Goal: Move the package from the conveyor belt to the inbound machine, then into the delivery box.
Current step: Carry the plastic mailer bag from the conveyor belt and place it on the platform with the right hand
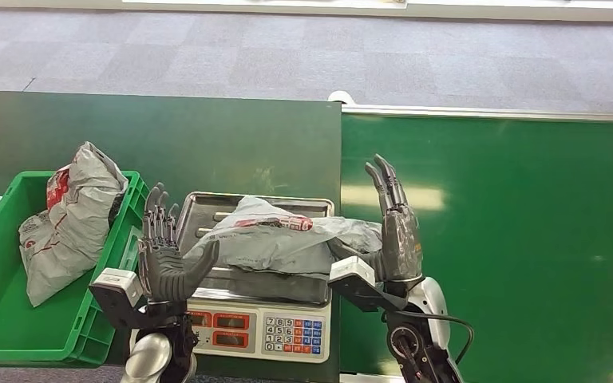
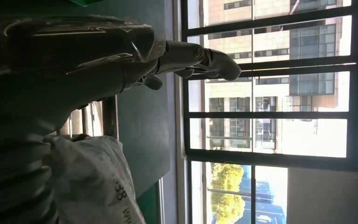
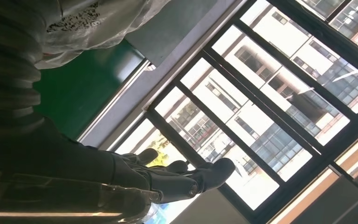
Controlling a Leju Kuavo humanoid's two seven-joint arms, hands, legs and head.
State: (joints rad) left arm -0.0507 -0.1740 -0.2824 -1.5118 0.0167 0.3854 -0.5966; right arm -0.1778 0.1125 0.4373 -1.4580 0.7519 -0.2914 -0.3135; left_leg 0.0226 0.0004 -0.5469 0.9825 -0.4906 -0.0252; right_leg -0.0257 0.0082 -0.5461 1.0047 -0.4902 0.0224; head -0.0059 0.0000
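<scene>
A: Where's the package [image 1: 283,239]?

B: Held just above the weighing scale's [image 1: 259,323] steel tray, right of the green crate [image 1: 88,319].

A: The hands?

B: Left hand [image 1: 164,259] and right hand [image 1: 391,231] flank it, fingers spread, holding it between them.

A: Handling?

B: Probably a soft, slippery, light poly bag (it sags); best squeezed from both ends.

Package [image 1: 275,239] held over scale [image 1: 259,315]; bin [image 1: 88,315] left, conveyor belt [image 1: 511,239] right.

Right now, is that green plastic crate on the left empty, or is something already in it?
Not empty. The green plastic crate holds one crumpled grey plastic mailing bag leaning against its right wall, top poking above the rim.
</scene>
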